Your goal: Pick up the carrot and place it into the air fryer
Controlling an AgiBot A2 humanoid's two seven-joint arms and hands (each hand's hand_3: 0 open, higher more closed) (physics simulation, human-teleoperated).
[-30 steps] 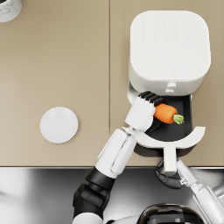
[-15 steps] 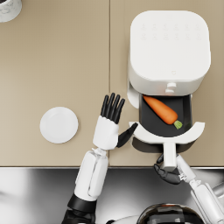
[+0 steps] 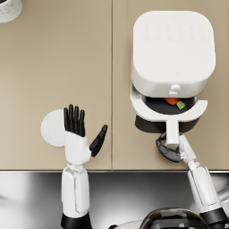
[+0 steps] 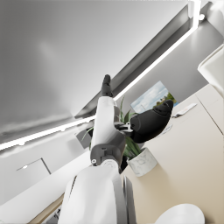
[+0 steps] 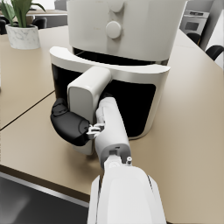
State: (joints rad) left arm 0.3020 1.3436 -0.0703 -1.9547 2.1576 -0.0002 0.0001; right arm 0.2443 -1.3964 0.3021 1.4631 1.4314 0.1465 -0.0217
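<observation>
We are looking down at a tan table. Our left hand is up in the air with its fingers spread wide, holding nothing. It is hanging over the right side of a white plate, which is sitting near the front edge of the table, on the left.

The white air fryer is standing on the right part of the table. Its drawer is sticking out only a little way. The carrot is lying inside the drawer. We are seeing just a small bit of it, an orange part and a green tip, peeking out in the narrow dark gap under the fryer's body.

Our right hand is wrapping its dark fingers around the drawer handle and gripping it. In the right wrist view we are seeing the same hand curled around the side of the white handle, with the drawer front right behind it.

A potted plant in a pale pot is sitting near the far left corner of the table. In the left wrist view the pot is showing beyond our open hand.
</observation>
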